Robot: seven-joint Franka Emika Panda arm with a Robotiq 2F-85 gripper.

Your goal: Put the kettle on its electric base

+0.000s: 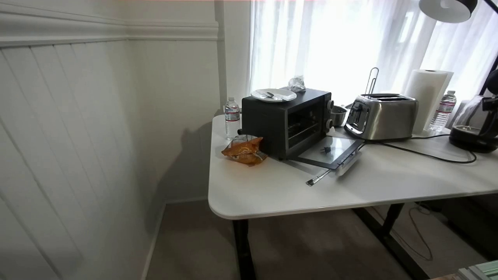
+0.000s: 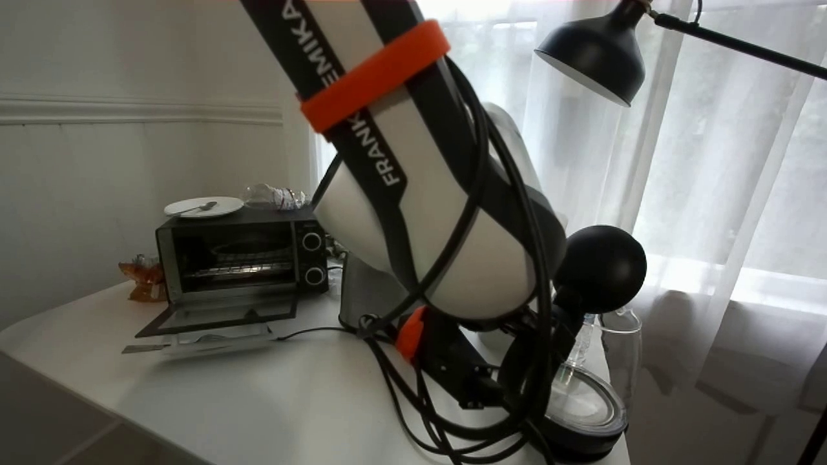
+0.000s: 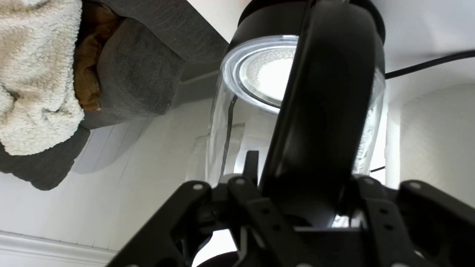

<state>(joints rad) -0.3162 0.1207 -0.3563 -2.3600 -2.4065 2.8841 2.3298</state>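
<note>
At the right edge of an exterior view, on the white table [image 1: 272, 190], the kettle [image 1: 470, 121]: clear glass body, dark bottom band, black handle [image 3: 326, 92]. Electric base [image 1: 472, 147] directly under it, cord [image 1: 439, 158] running across toward the silver toaster [image 1: 393, 118]. Whether kettle and base are fully mated, cannot tell from these angles. Gripper [image 3: 302, 185] closed on the handle, one finger to either side in the wrist view. Arm [image 2: 400, 168] slants down across an exterior view, covering part of the toaster. Paper-towel roll [image 1: 428, 97] upright behind the toaster, water bottle [image 1: 442, 112] just beside the roll. Well apart from the kettle: black toaster oven [image 1: 268, 124], door lowered; on its top a white plate [image 2: 229, 204] with a spoon [image 2: 207, 206], and crumpled clear wrapping [image 1: 297, 84]. Orange bag [image 1: 246, 151] just beside the oven, second bottle [image 1: 232, 120] near it. Metal pot [image 1: 337, 116] between oven and toaster. Black lamp [image 2: 601, 58] overhead. Off the table, wrist view: grey upholstered seat [image 3: 137, 70], cream fleece [image 3: 37, 81] over it.
</note>
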